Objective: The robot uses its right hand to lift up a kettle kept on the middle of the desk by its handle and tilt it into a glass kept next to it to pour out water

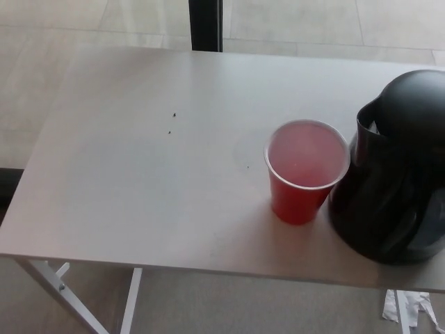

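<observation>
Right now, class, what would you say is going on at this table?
A black kettle stands upright on the white table, at its right side, with its spout toward a red cup close beside it. The cup stands upright too, and its inside looks pinkish; it holds water poured from the kettle. No robot hand shows in the head view, but whether one still holds the kettle out of view cannot be told. A few small dark specks lie farther left on the tabletop.

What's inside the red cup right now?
The red cup stands upright on the table, beside the black kettle. It holds water poured from the kettle, which looks pinkish in the cup; I cannot tell from this view how much.
</observation>
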Available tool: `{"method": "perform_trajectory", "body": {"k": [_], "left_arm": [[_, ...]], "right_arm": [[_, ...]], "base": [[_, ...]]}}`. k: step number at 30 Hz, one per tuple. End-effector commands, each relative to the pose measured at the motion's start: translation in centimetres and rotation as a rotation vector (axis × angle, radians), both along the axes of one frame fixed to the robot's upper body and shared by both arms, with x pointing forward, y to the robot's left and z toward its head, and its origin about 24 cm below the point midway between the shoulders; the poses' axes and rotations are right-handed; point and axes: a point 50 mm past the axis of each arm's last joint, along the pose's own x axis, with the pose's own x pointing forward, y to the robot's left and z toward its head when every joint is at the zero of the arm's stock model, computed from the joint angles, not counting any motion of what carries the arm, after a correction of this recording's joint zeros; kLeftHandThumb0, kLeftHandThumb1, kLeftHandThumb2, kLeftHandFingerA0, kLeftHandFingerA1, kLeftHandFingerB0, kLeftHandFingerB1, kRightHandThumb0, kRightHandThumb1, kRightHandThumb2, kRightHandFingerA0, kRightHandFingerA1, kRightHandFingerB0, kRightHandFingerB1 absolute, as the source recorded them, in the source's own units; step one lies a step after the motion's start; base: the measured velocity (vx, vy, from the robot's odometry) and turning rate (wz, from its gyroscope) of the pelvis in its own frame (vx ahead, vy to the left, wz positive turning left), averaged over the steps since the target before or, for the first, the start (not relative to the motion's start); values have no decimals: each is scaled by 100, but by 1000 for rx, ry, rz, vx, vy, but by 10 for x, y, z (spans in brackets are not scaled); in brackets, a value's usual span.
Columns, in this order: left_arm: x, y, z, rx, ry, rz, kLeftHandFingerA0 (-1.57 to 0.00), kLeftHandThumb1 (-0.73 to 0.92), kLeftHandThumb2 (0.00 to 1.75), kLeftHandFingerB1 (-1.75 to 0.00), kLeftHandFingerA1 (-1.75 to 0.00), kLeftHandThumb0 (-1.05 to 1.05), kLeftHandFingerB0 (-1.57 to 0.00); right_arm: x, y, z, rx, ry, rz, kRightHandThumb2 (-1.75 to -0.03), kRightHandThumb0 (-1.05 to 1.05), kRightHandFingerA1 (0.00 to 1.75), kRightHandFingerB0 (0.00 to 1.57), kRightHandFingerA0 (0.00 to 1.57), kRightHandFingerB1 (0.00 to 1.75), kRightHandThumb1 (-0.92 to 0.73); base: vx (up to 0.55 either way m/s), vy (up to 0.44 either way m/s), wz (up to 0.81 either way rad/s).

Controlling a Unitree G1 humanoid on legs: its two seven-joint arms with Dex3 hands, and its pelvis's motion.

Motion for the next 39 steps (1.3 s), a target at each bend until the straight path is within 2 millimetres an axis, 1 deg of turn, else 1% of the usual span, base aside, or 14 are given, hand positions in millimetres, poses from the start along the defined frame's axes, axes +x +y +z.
{"method": "perform_trajectory", "body": {"k": [1, 3, 4, 7, 11, 12, 15, 16, 21, 28, 29, 32, 35, 39], "left_arm": [[-7, 2, 0, 1, 1, 8, -117, 45, 117, -140, -88, -105, -69], [-7, 2, -1, 1, 0, 5, -110, 61, 89, -130, -95, -105, -74], [-7, 2, -1, -6, 0, 8, -112, 49, 110, -135, -93, -105, -71], [-7, 2, -1, -14, -11, 6, -110, 43, 116, -144, -95, -105, -65], [-7, 1, -2, -11, -7, 7, -109, 43, 119, -143, -94, -105, -67], [-8, 1, -2, -13, -8, 8, -108, 61, 88, -128, -95, -105, -73], [-8, 2, -2, -23, -10, 17, -114, 46, 113, -137, -92, -105, -70], [-7, 2, -2, -19, -5, 14, -115, 45, 114, -141, -90, -105, -67], [-8, 3, 0, 7, 5, 10, -108, 62, 90, -133, -95, -105, -70], [-12, 3, -3, -10, -2, 25, -114, 52, 106, -130, -93, -105, -73], [-13, 3, -4, -17, -2, 26, -115, 46, 113, -137, -92, -105, -70], [-14, 3, -5, -20, -3, 30, -115, 46, 114, -139, -91, -105, -70], [-16, 3, -5, -15, 13, 40, -115, 45, 118, -142, -91, -105, -69], [-22, 5, -8, -16, 31, 49, -115, 46, 116, -143, -94, -105, -69]], "right_arm": [[-11, -9, -19, 175, -78, 78, -59, -45, 93, 35, 79, 36, -64], [-14, -9, -17, 161, -43, 129, -58, -53, 59, 25, 64, 30, -59], [-18, -11, -15, 152, 14, 197, -84, -76, 49, 3, 12, 17, -46], [-24, -14, -9, 186, 68, 299, -82, -84, 0, 0, 0, 0, -49], [-30, -17, 3, 203, 86, 366, -76, -84, 0, 0, 0, 1, -40], [-31, -18, 6, 190, 102, 375, -56, -85, 0, 0, 0, 0, -47], [-35, -25, 19, 191, 144, 418, -55, -85, 0, 0, 0, 0, -46], [-36, -27, 22, 191, 146, 436, -87, -81, 14, 0, 0, 0, -52], [-47, -44, 39, 204, 201, 465, -55, -81, 0, 0, 0, 0, -44], [-72, -76, 51, 253, 169, 413, -68, -79, 0, 0, 0, 1, -39], [-87, -94, 51, 328, 85, 344, -74, -73, 74, 0, 38, 3, -35], [-106, -118, 50, 469, -45, 178, -53, -64, 56, 9, 13, 32, -40], [-151, -166, 42, 560, -278, -174, -57, -71, 54, 63, 100, 46, -43], [-219, -213, 24, 746, -476, -471, -57, -80, 56, 37, 85, 47, -54]], "base": [[0, 0, 0], [0, 0, 0], [0, 0, 0], [0, 0, 0], [0, 0, 0], [0, 0, 0], [0, 0, 0], [0, 0, 0], [0, 0, 0], [0, 0, 0], [0, 0, 0], [0, 0, 0], [0, 0, 0], [0, 0, 0]]}}
